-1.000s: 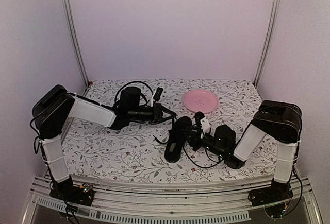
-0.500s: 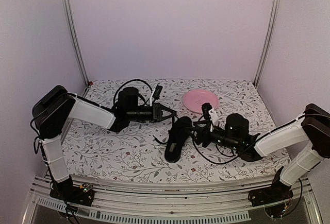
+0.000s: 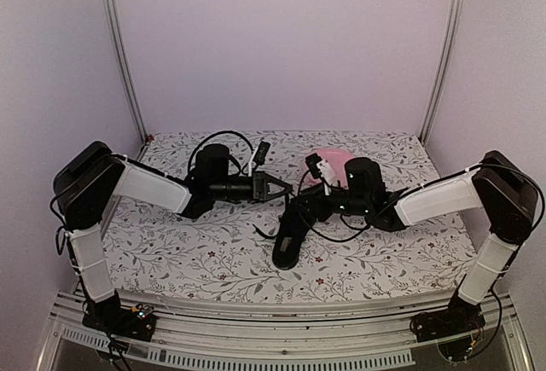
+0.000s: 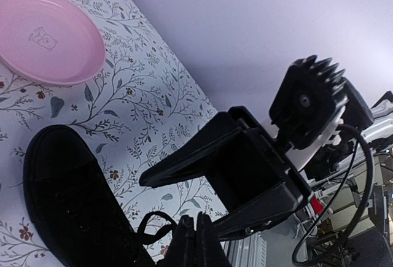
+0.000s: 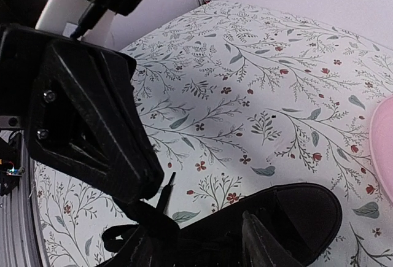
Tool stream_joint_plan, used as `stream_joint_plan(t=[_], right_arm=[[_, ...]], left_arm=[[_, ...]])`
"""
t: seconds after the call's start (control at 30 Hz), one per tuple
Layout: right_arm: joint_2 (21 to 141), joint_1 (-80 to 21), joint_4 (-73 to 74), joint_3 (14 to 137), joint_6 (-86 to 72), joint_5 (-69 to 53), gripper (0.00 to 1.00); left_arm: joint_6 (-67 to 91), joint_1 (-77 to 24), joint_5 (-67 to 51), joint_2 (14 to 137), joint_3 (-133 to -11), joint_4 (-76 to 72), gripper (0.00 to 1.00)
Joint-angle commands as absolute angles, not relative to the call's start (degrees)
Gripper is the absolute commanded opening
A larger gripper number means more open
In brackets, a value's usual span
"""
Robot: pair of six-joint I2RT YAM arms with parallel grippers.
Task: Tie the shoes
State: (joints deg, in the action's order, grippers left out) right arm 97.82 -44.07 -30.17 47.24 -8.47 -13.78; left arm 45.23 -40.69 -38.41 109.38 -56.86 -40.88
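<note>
Lying near-to-far, the shoe points toward the pink plate.

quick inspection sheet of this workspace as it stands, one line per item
surface: floral-print cloth covering the table, lying flat
job's things: one black shoe lying mid-table; a lace loop stands up by its opening
clutter: empty pink plate, apart from the shoe's toe
grippers: left gripper shut, tips beside the lace loop, pinch unclear; right gripper open at the shoe
cables: black cable arching over the left wrist; another looping off the right wrist
surroundings: pale walls, metal uprights, rail along the near edge
</note>
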Motion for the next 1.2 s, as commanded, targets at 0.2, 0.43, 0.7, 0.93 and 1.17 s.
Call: stream_joint_plan(t=[0.2, 0.43, 0.7, 0.93, 1.17], right_arm=[[102.17, -43.34, -27.87, 53.11, -4.19, -16.92, 0.25], [99.52, -43.24, -28.41, 50.91, -3.23, -15.15, 0.02], [96.28, -42.28, -26.08, 48.11, -6.29, -10.29, 0.02], [95.39, -42.02, -25.47, 47.46, -8.89, -9.75, 0.02], [94.45, -41.69, -24.96, 47.62, -9.32, -8.78, 0.02]], left_arm=[[43.98, -40.40, -39.11, 107.49, -57.80, -40.89, 0.00], [40.88, -40.18, -37.76, 107.09, -57.79, -37.10, 0.43], [28.01, -40.45, -33.74, 101.17, -48.47, -33.58, 0.78], [23.04, -42.75, -35.76, 104.52, -46.88, -32.37, 0.61], [22.78, -44.43, -35.39, 106.76, -46.96, -32.18, 0.44]])
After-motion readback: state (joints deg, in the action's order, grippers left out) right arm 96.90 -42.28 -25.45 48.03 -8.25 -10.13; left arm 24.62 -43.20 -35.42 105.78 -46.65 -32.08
